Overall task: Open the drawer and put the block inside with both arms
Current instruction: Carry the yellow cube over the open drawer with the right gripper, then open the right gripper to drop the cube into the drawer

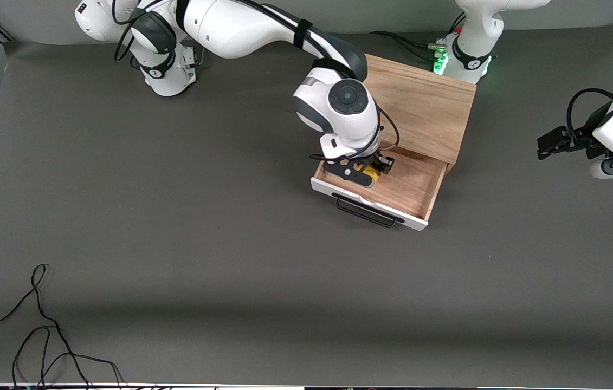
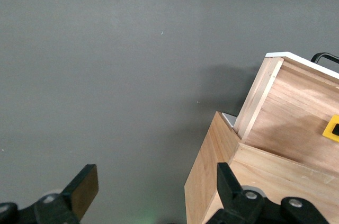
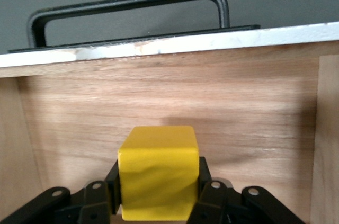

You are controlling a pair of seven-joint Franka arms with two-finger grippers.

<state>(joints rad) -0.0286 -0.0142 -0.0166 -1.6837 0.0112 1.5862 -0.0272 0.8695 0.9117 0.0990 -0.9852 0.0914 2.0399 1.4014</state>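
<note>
The drawer point(image 1: 412, 184) stands pulled out of the light-oak box point(image 1: 425, 103), with its white front panel and black handle point(image 1: 363, 212) toward the front camera. My right gripper point(image 1: 369, 174) reaches down into the drawer, at the end toward the right arm, and is shut on the yellow block point(image 1: 372, 174). In the right wrist view the block point(image 3: 158, 176) sits between the fingers point(image 3: 204, 195), low over the wood floor, with the handle point(image 3: 127, 4) past the front panel. My left gripper point(image 1: 553, 143) waits open and empty beside the box point(image 2: 209, 181).
Loose black cables point(image 1: 40, 325) lie on the grey table near the front camera, at the right arm's end. A green light point(image 1: 439, 65) glows at the left arm's base next to the box. The left wrist view shows the open drawer point(image 2: 296, 113) and a corner of the block point(image 2: 332, 128).
</note>
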